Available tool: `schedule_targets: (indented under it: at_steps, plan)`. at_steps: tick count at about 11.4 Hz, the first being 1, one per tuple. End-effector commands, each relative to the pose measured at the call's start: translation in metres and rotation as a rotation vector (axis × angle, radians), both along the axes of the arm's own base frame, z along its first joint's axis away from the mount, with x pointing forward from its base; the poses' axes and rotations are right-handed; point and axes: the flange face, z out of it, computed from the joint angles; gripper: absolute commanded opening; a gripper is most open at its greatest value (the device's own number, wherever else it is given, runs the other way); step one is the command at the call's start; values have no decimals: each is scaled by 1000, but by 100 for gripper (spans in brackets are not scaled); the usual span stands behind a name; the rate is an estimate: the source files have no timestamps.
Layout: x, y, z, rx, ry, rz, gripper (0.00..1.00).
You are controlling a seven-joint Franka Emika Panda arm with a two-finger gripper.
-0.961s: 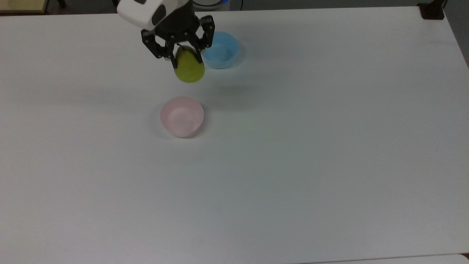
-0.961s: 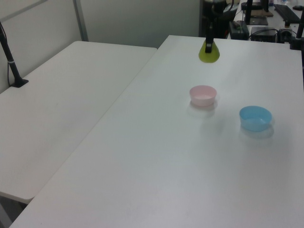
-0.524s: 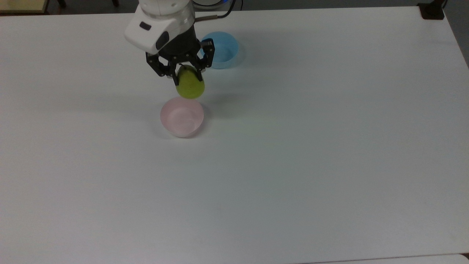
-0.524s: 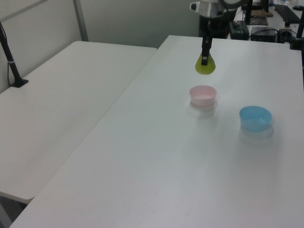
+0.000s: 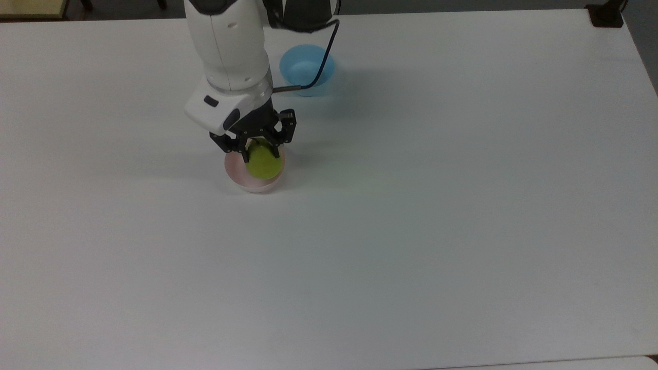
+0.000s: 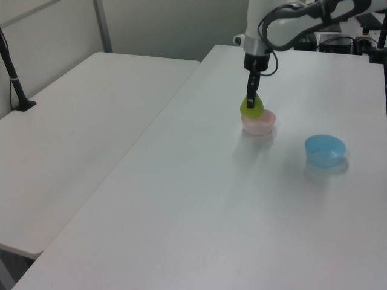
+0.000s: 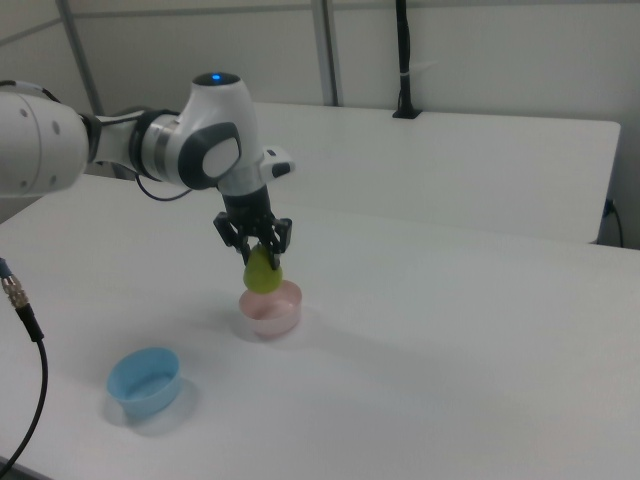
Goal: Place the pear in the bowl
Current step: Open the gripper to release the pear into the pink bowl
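Note:
My gripper (image 5: 259, 146) (image 6: 250, 103) (image 7: 261, 251) is shut on the neck of the yellow-green pear (image 5: 264, 163) (image 6: 251, 109) (image 7: 262, 273). The pear hangs upright directly over the pale pink bowl (image 5: 241, 181) (image 6: 260, 125) (image 7: 271, 311). In the right view the pear's rounded bottom sits at about rim height of the bowl; whether it touches the bowl I cannot tell. The arm's white wrist rises above the bowl in the top view.
A light blue bowl (image 5: 307, 69) (image 6: 325, 150) (image 7: 146, 381) stands apart on the white table (image 5: 411, 205), partly behind the arm's cable in the top view. A second white table (image 6: 78, 133) adjoins in the left view. A black clamp (image 5: 606, 15) sits at the table's corner.
The gripper has lowered the pear almost straight down toward the rim of the pink bowl. Both bowls stayed in place.

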Motion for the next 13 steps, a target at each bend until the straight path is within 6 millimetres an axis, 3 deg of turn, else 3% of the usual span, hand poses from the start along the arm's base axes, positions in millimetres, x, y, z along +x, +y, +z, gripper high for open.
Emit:
schedule_targets:
  at_steps: [1,4,5,8,11,13]
  plan:
    - [-3,-10,-21,-25,4,-21,0]
    - [-4,-16,-43,-57,42,-8,0]
    - [-5,-19,-43,-56,44,-13,21]
    - [-7,-28,-41,-55,52,-30,100]
    - [-7,-27,-23,-52,32,-29,100]
    - [-15,-24,14,-44,46,-26,100]
